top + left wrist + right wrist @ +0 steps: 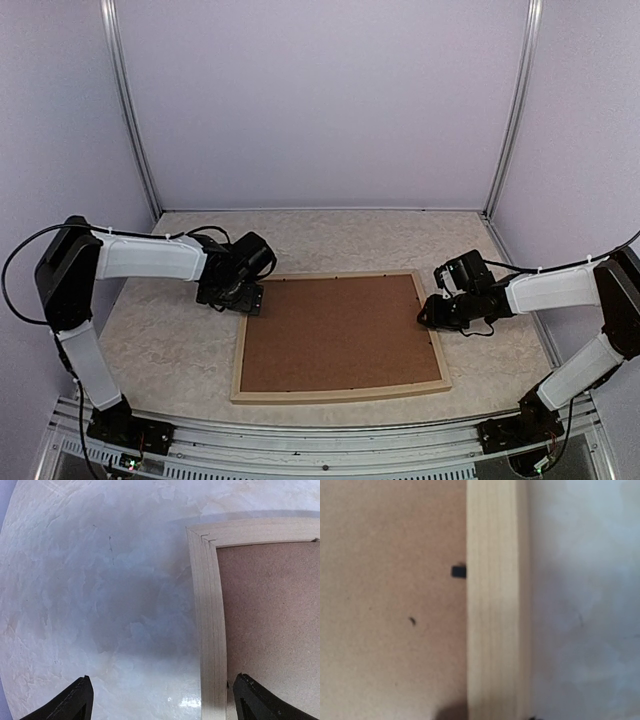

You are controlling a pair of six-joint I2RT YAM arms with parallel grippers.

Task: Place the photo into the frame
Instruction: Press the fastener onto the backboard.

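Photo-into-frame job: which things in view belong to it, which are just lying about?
Job: frame, brown backing board inside it, black tab at its inner edge. No photo visible.
Not job: table, back wall.

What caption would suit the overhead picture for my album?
Robot's left gripper and right gripper at opposite ends of a pale wooden frame filled by a brown board.

Brown backing board (338, 332) on pale marbled table (170, 340), lilac walls (320, 100) behind
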